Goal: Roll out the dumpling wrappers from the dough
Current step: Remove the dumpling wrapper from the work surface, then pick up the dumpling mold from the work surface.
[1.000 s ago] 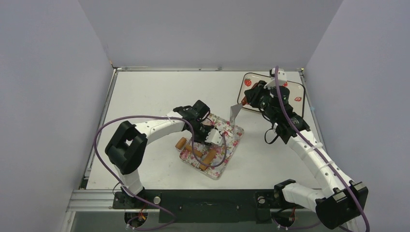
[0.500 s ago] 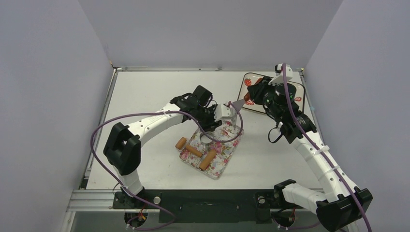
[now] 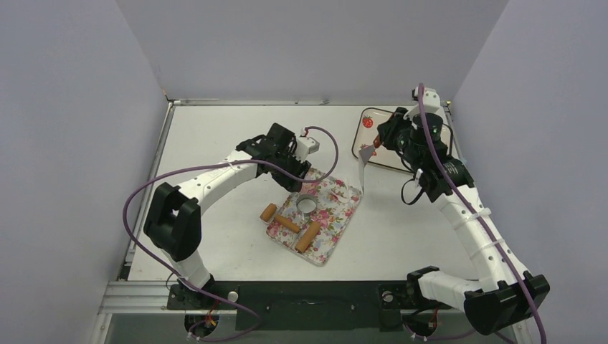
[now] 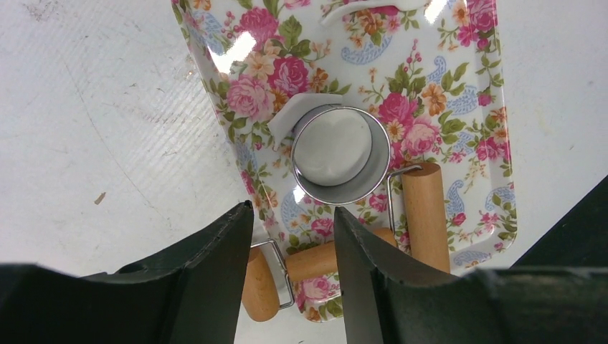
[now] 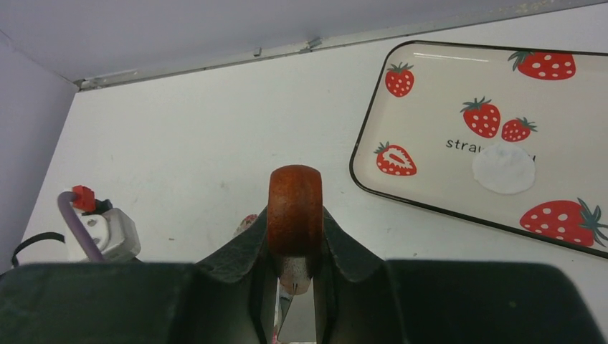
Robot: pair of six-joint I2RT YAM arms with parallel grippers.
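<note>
Left gripper [image 4: 290, 222]: jaws apart, nothing between them, hanging over the table [image 4: 86, 107] at the edge of the floral tray [image 4: 459, 93].

Right gripper [image 5: 295, 240]: clamped on the red handle of the spatula [image 3: 364, 163]. The top view shows the blade pointing down between the 2 trays, its tip near the floral tray's right corner. The right wrist view shows mostly the handle end, with only a sliver of blade below it.

Left wrist view only:
- The metal ring [image 4: 358, 188] stands on the floral tray with wrapper 1 [image 4: 333, 147] lying flat inside it, a white disc filling the ring. From the top the ring is just a small shiny circle and its contents are unreadable.
- A dough scrap [image 4: 290, 115] touches the outside of the ring. A white strip at the frame's top edge is cropped and is probably more dough.
- The wooden roller [image 4: 426, 215] lies on the tray just beside the ring. The top view shows it as 3 brown pieces along the tray's near-left edge.

Right wrist view only:
- Wrapper 2 [image 5: 504, 168] lies flat on the strawberry tray [image 5: 430, 107], next to the printed text, well apart from the floral tray. In the top view the right arm covers that spot.
</note>
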